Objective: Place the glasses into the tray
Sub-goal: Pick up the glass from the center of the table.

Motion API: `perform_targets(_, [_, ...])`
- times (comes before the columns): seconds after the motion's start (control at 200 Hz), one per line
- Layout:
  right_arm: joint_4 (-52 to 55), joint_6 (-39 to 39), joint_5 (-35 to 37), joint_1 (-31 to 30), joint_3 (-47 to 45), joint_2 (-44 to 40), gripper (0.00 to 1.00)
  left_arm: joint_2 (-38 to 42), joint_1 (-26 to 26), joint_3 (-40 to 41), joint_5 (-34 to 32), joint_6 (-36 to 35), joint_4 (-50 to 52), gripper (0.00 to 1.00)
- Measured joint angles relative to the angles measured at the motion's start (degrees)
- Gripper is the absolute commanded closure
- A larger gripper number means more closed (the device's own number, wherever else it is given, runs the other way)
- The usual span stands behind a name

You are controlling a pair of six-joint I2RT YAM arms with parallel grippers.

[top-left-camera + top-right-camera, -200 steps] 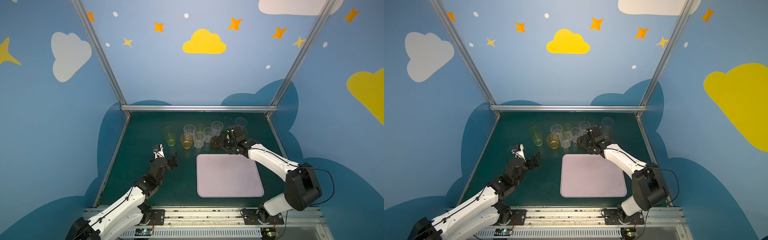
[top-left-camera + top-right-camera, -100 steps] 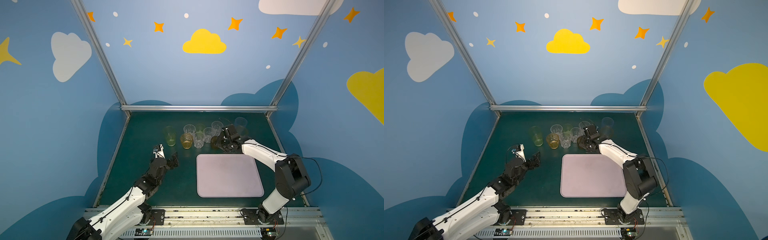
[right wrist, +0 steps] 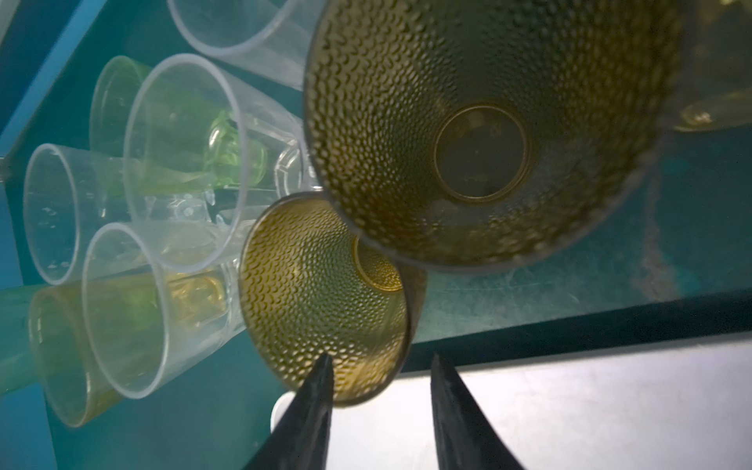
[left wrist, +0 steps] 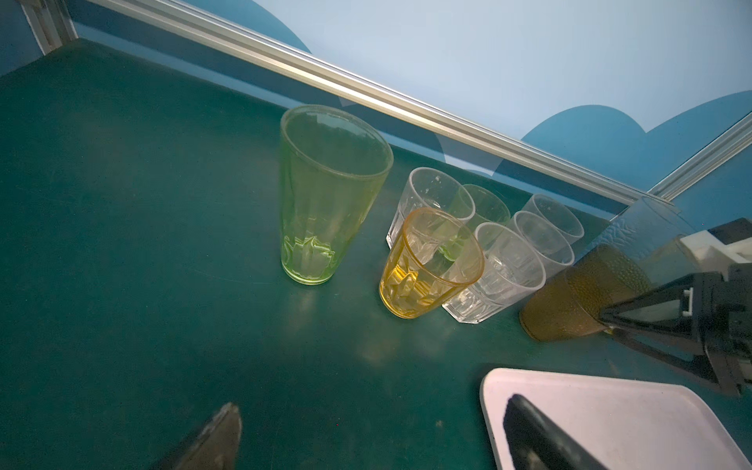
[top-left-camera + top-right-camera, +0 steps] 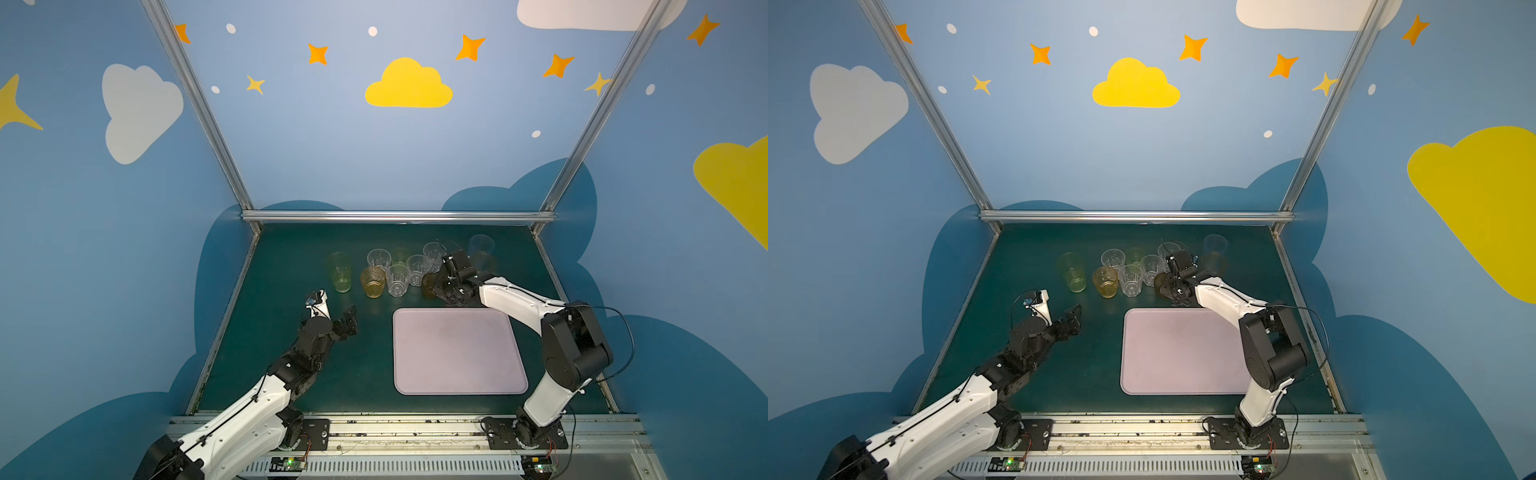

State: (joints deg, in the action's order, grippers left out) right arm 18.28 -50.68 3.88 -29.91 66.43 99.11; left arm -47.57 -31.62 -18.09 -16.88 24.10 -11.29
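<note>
In both top views, glasses (image 5: 397,278) cluster at the tray's (image 5: 457,353) 12 o'clock, none inside; my left gripper (image 5: 334,309) gapes wide at 9.

Left wrist: four clear (image 4: 508,268), one tall green (image 4: 325,203), one amber (image 4: 427,264).

Right wrist: two brown (image 3: 317,285); my right gripper (image 3: 381,360) straddles one rim, jaws parted, not pinching. Probably light, stiff, slick, breakable: pinch the wall gently.

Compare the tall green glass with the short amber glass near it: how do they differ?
The tall green glass rises well above the short amber glass. The green one stands apart at the row's end; the amber one sits close against a clear tumbler. Both are upright, empty, outside the tray.
</note>
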Motion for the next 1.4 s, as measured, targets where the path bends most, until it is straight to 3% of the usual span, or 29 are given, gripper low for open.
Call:
perform_targets(0.245, [-0.9,-0.7,0.2,1.1,0.0,0.4,0.63,-0.7,0.2,0.0,1.0,0.2,-0.1,0.0])
perform_targets(1.197, [-0.5,-0.8,1.9,1.3,-0.2,2.5,1.0,-1.9,0.9,0.0,1.2,0.4,-0.1,0.0])
perform_targets(1.402, [-1.3,0.0,2.1,0.9,-1.7,1.7,1.0,-1.9,0.9,0.0,1.2,0.4,-0.1,0.0])
